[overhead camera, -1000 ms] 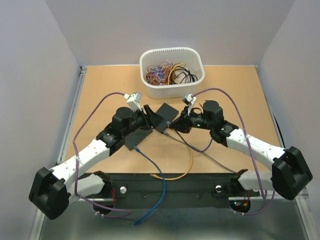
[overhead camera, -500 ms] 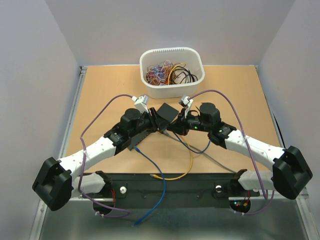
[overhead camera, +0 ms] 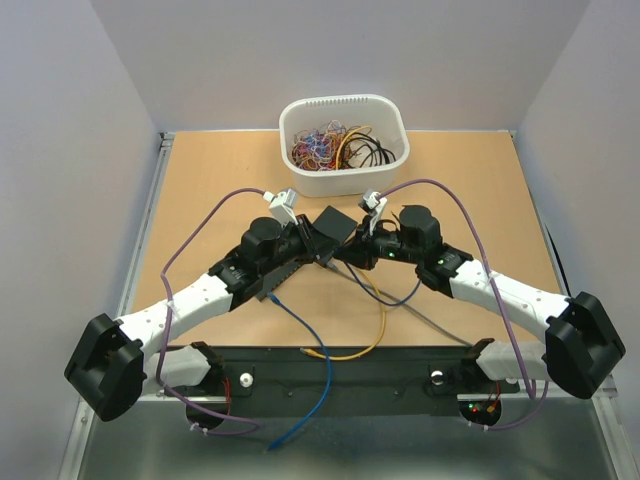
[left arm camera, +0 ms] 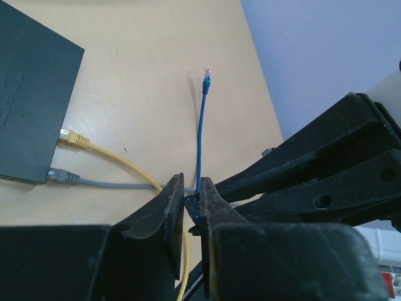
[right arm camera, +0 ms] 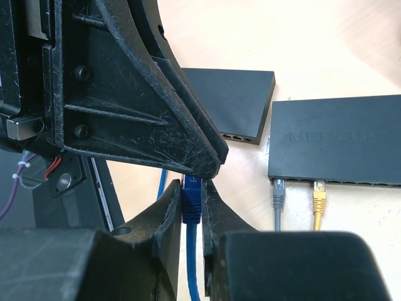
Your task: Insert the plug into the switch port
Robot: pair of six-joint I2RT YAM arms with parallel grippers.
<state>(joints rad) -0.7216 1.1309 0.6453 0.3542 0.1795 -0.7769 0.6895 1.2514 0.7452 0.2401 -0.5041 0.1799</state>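
Left hand: fingers pressed together, pinching the blue plug at their tips. Right hand: clamped on the same plug from the opposite side, so you have both hands on it, tips close together above the worktop.

Blue cable runs away from the pinch to a loose far-end connector lying on the worktop.

The plug sits apart from the Mercury switch, not in any port.

Grey plug and yellow plug are seated side by side in its front edge. A second black switch lies near it.

White bin of tangled cables stands at the far side.
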